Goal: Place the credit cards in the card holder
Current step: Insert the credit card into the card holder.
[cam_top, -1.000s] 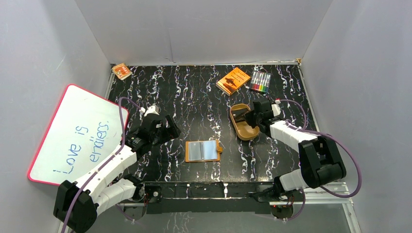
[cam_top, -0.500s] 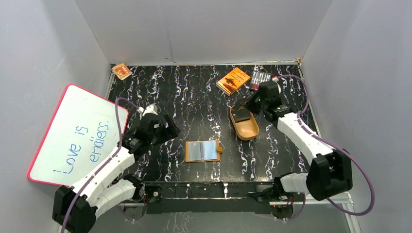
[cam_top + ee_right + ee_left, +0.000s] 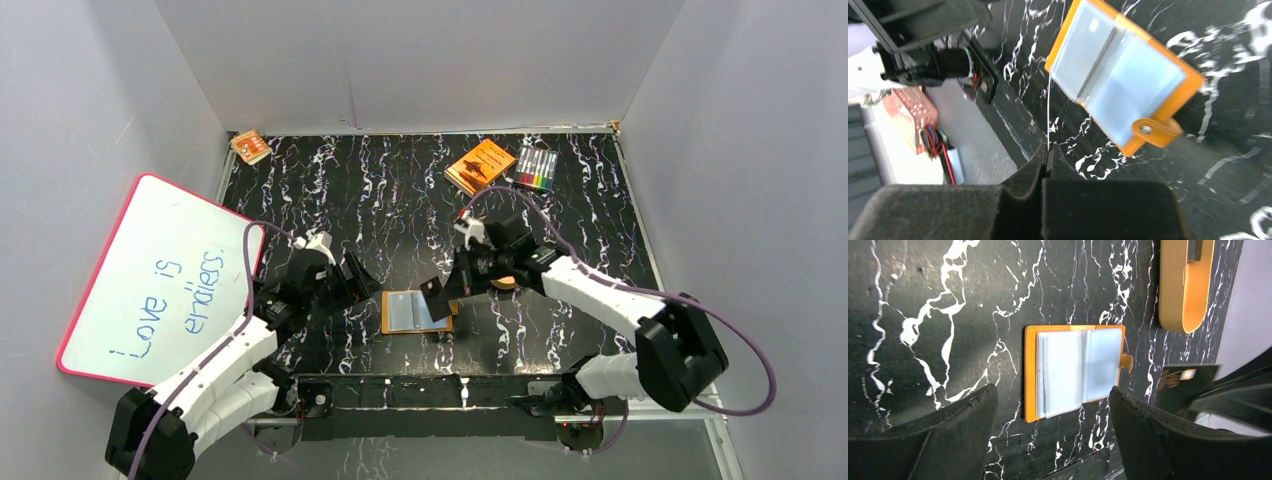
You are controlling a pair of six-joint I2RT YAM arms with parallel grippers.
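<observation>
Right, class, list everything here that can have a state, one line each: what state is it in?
card holder, open, lying flat, clear pockets up
credit card, held by one edge, not yet in the card holder
right end effector, shut on the credit card
left end effector, open, holding nothing
orange book, closed
whiteboard, written on

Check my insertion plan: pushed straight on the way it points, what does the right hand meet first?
Probably the edge of the open card holder: the credit card pinched in the right hand leads toward it, though depth is unclear.
</observation>
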